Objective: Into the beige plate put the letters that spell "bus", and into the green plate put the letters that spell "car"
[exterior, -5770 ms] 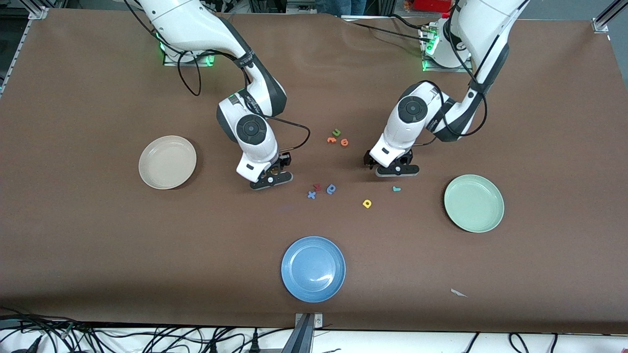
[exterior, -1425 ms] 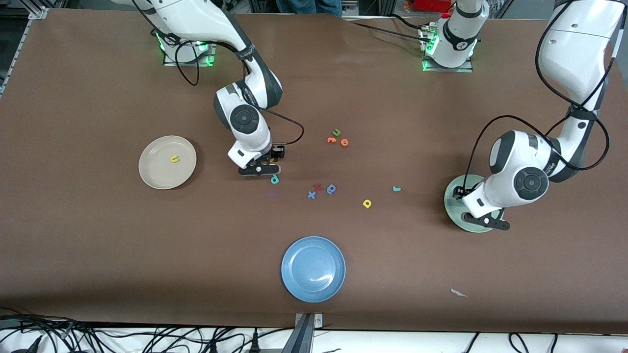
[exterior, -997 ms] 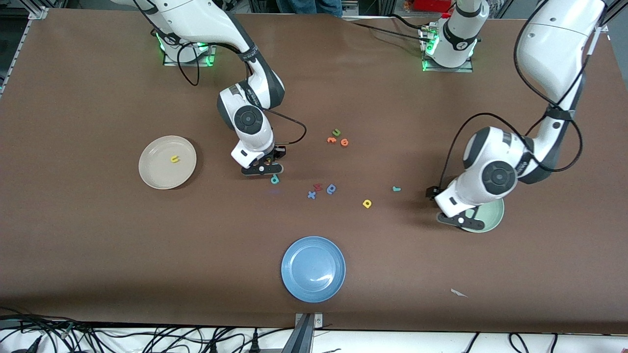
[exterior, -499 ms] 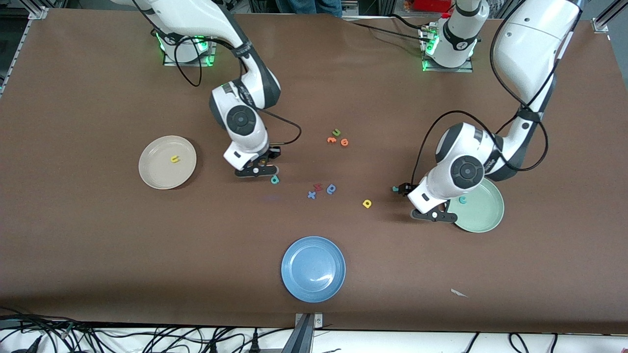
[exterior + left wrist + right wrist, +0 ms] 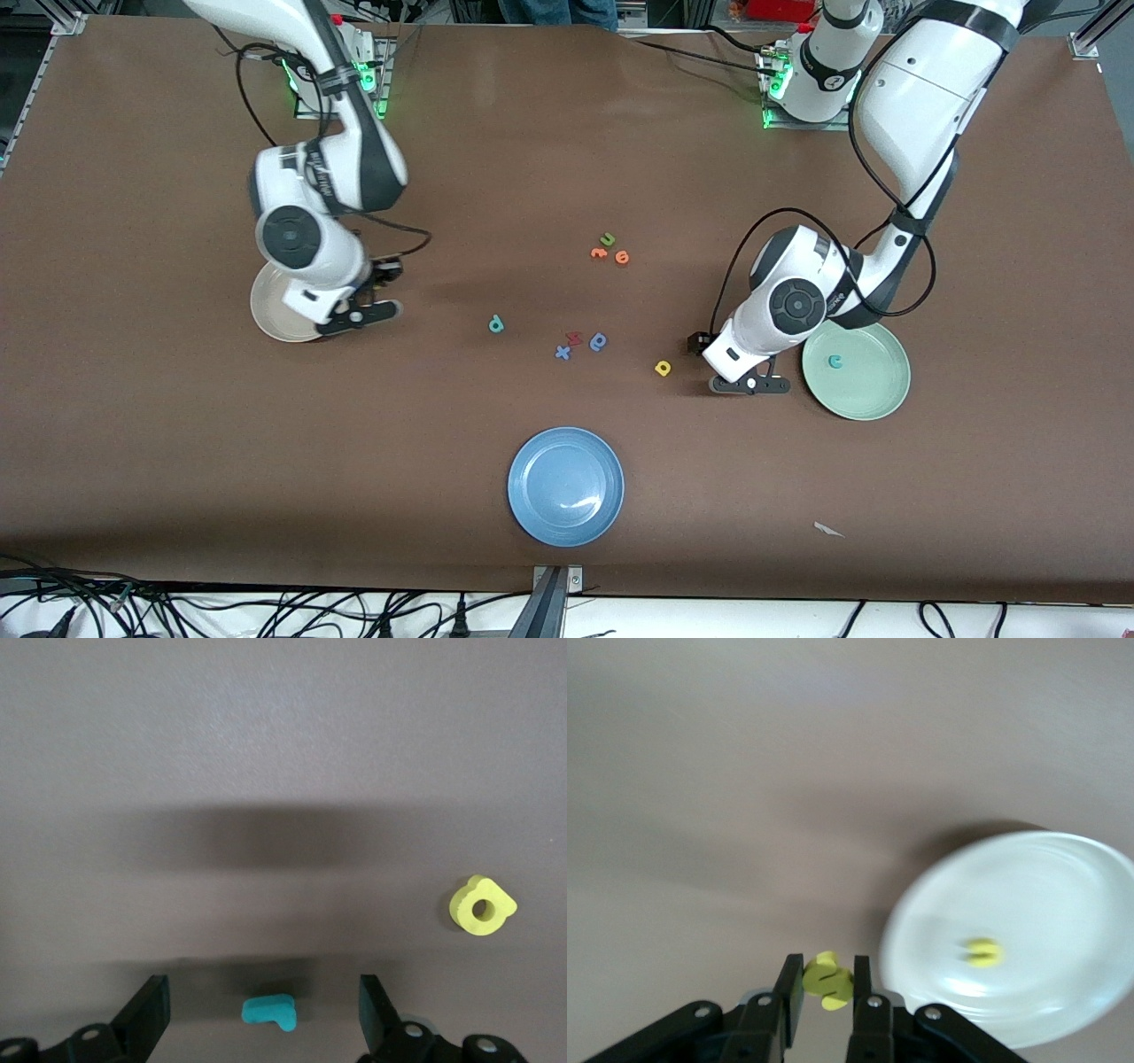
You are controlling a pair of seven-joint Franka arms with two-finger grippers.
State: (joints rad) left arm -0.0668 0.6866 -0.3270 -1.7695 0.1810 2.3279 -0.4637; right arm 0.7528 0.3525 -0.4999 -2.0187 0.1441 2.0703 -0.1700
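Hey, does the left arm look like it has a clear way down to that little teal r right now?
Probably yes. The left gripper hangs over the teal r with its fingers open on either side, and nothing lies between them. The yellow a sits apart on the table, out of the way.

Light: even, overhead — soft shadows beneath both arms on the table (image 5: 177,425)
Glare: small highlight on the blue plate (image 5: 540,505)
Blur: right wrist view smeared — the beige plate (image 5: 1063,904) streaked
Focus: left wrist view sharp

Brown bench (image 5: 177,443); beige plate (image 5: 270,321), mint-green plate (image 5: 864,385), blue plate (image 5: 565,486); yellow "a" (image 5: 663,368), teal "b" (image 5: 496,325), teal "c" (image 5: 834,361).
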